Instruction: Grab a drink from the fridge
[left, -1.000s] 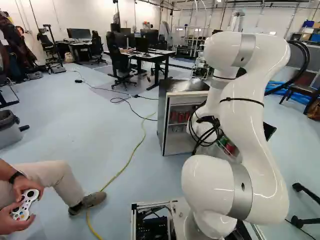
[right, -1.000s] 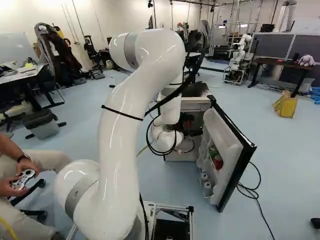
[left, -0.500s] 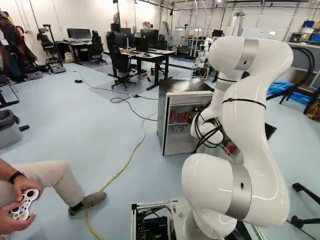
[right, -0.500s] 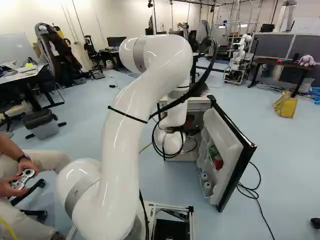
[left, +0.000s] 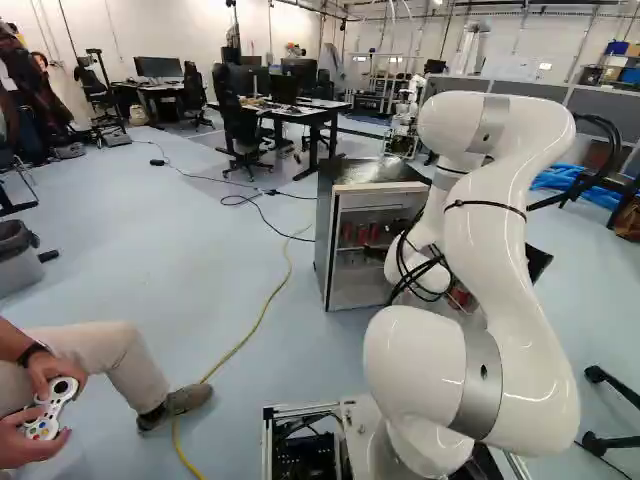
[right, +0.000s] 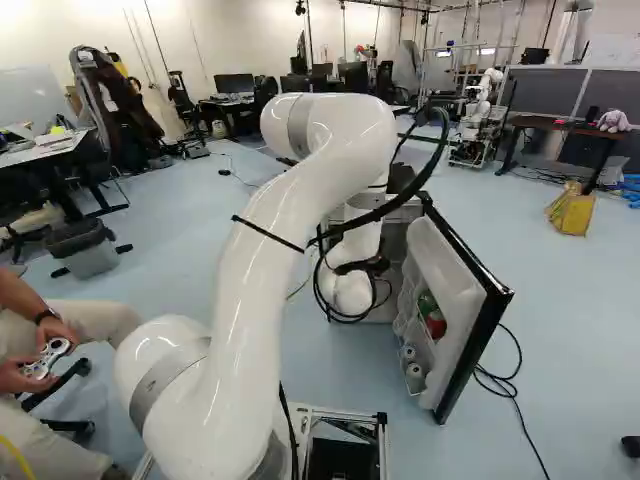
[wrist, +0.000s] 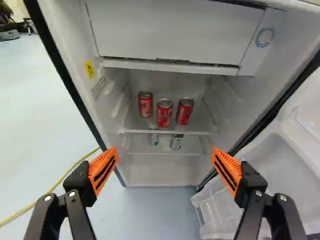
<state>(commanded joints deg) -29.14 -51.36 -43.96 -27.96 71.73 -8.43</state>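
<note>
Sinking, the arm (left: 510, 250) has its upper joint lower than a second ago, and its wrist (right: 352, 290) has shifted toward the door (right: 445, 255) in the right base view; the base has not moved, and the fridge (left: 343, 280) and its door stand as before. The tool (left: 376, 253) is released, its two fingers spread wide, with nothing held between the orange pads (wrist: 103, 169). The open door stands just beside one finger, and a yellow cable (wrist: 45, 194) runs along the floor beyond the other. Ahead of the tool, past the fingertips and roughly centred between them, three red cans (wrist: 164, 113) stand upright on a fridge shelf (wrist: 192, 128), apart from both fingers. They have silver tops and pale lettering; the middle one stands slightly nearer the tool than its neighbours. Below that shelf are two silvery cans (wrist: 176, 142), their upper parts hidden by the shelf edge.
</note>
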